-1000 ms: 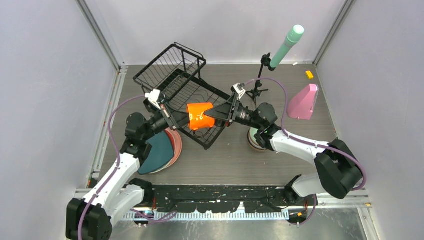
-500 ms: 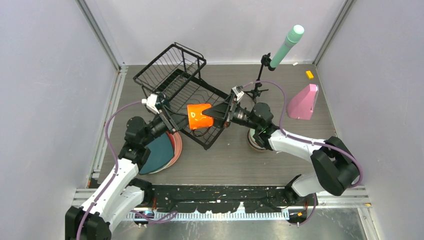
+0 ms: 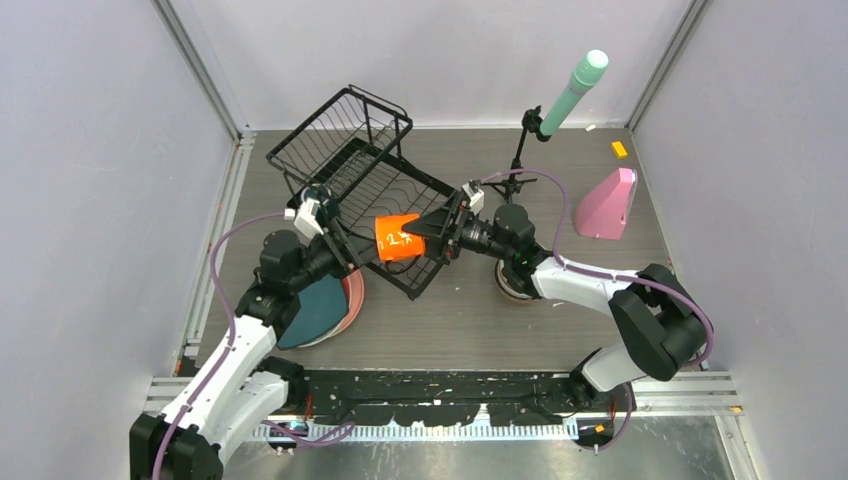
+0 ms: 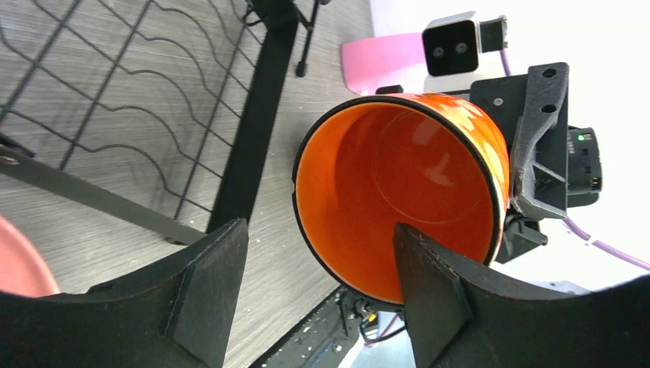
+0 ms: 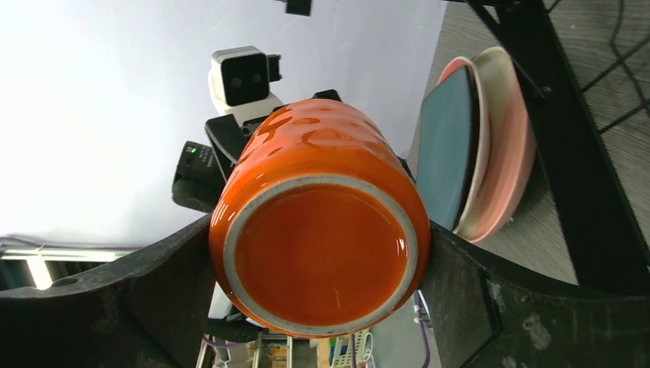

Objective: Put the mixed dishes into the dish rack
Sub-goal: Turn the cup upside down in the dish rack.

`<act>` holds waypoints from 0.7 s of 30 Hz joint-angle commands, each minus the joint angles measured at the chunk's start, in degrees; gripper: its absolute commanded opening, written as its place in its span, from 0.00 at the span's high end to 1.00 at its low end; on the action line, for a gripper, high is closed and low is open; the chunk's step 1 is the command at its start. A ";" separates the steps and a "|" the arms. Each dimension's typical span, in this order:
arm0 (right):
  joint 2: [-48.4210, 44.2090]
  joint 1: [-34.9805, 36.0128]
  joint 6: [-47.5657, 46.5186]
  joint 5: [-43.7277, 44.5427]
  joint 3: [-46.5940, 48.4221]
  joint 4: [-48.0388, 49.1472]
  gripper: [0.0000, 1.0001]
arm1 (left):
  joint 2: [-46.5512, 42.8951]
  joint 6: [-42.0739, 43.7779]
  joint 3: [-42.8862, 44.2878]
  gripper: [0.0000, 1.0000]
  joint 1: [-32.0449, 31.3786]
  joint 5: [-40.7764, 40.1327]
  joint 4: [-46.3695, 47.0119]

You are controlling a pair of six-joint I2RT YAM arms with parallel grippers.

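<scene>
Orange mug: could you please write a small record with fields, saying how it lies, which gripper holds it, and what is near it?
object: orange mug
pose: on its side, mouth toward the left gripper, base toward the right gripper
held by: right gripper, one finger on each side of the base
left gripper: open, facing the mug's mouth
place: over the near end of the dish rack; contact with the wires cannot be told
nearby: dark teal plate stacked on pink plates, beside the rack
</scene>
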 commanded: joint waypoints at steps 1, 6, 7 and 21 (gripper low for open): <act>-0.46 -0.52 -3.35 1.69 3.49 -1.91 0.79 | -0.33 4.36 3.83 0.28 0.08 -2.67 -7.39; -0.48 -0.82 -8.49 2.78 7.13 -11.38 0.81 | -0.32 6.52 5.08 0.25 0.06 -4.61 -12.86; -0.50 -0.84 -9.70 3.27 7.62 -13.72 0.81 | -0.30 7.22 5.60 0.25 0.07 -5.23 -14.11; 0.20 -0.60 -28.56 13.79 19.38 -42.25 0.81 | -3.69 16.64 12.19 0.24 0.08 -13.81 -29.94</act>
